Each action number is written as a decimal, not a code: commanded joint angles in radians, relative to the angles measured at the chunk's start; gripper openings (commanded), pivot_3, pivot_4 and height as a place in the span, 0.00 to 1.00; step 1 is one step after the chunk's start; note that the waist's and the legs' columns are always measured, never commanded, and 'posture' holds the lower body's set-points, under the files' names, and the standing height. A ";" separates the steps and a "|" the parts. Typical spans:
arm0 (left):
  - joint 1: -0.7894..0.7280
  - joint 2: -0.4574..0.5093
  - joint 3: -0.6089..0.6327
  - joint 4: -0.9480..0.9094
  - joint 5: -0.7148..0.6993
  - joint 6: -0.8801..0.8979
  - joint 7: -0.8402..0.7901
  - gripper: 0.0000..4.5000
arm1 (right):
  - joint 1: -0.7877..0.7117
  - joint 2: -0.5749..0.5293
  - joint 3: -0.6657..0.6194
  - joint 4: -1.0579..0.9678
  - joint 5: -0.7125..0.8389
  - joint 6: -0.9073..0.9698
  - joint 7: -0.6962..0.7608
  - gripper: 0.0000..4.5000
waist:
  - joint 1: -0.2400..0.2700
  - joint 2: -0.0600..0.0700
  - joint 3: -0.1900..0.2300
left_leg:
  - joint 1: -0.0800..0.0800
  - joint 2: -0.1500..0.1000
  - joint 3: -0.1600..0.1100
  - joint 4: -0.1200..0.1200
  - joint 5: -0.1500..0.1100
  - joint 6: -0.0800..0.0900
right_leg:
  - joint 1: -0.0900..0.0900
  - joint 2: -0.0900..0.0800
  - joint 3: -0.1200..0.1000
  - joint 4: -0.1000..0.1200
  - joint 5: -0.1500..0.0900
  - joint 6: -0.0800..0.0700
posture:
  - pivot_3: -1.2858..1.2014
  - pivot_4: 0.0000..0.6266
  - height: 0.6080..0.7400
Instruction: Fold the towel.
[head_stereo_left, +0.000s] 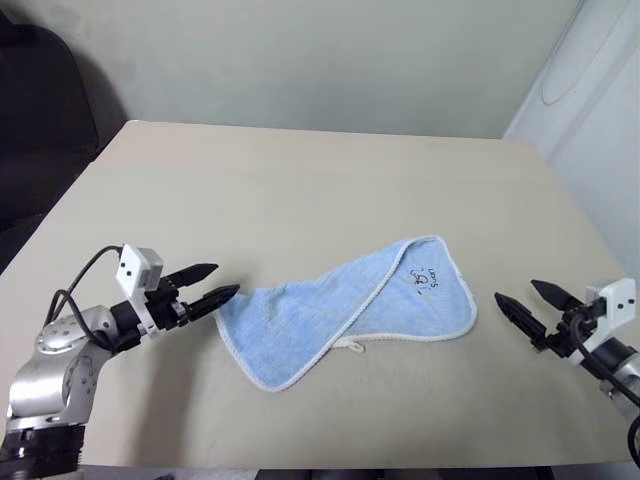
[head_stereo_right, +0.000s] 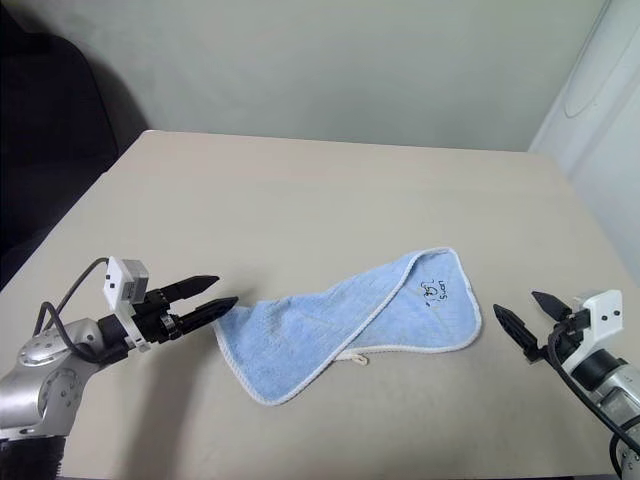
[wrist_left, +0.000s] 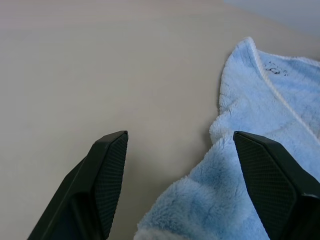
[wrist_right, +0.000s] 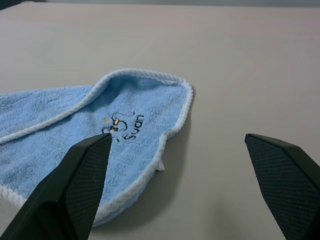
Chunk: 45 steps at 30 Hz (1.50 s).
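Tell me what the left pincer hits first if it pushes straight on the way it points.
Most likely the towel: the open left pincer aims at its near end, already just off the fingertips. Whether it would meet the cloth or skim over it is unclear.

Light-blue towel (head_stereo_left: 350, 310), loosely folded (dark emblem near far right corner), flat on table

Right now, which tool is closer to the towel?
Left. The left tool sits at the towel's near corner, fingers open; the right tool hangs open, a clear gap off its far end.
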<state>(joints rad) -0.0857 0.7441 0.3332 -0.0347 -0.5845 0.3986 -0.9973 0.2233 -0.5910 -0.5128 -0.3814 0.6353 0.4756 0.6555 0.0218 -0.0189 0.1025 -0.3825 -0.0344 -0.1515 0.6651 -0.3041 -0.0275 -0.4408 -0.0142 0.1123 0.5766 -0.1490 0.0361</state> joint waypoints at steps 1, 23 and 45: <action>-0.001 -0.003 0.006 -0.003 0.011 -0.028 0.002 0.81 | -0.024 -0.015 -0.029 -0.014 0.000 -0.026 -0.008 1.00 | 0.000 0.000 0.000 | 0.000 0.000 0.000 0.000 0.000 0.000 | 0.000 0.000 0.000 0.000 0.000 0.000 | 0.52 0.24 1.00; 0.046 -0.029 0.002 -0.063 0.021 -0.047 0.018 0.81 | -0.120 -0.031 0.045 0.047 -0.029 -0.024 -0.008 1.00 | -0.001 0.000 -0.001 | 0.000 0.000 0.001 0.000 0.000 0.000 | 0.000 0.000 0.000 0.000 0.001 -0.001 | 0.52 0.24 1.00; 0.040 -0.088 -0.110 -0.176 0.030 -0.056 0.037 0.81 | -0.344 -0.072 0.195 0.238 -0.149 -0.055 0.047 1.00 | 0.004 0.002 -0.002 | 0.001 0.000 0.000 0.000 0.002 0.001 | 0.002 0.000 0.000 0.001 0.004 -0.006 | 0.52 0.24 1.00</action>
<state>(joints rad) -0.0266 0.6493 0.2207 -0.1703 -0.5559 0.3544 -0.9549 -0.0987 -0.6418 -0.3177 -0.1290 0.4926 0.4407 0.6860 0.0253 -0.0169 0.1008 -0.3809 -0.0344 -0.1512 0.6656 -0.3023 -0.0267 -0.4386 -0.0144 0.1119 0.5776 -0.1454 0.0305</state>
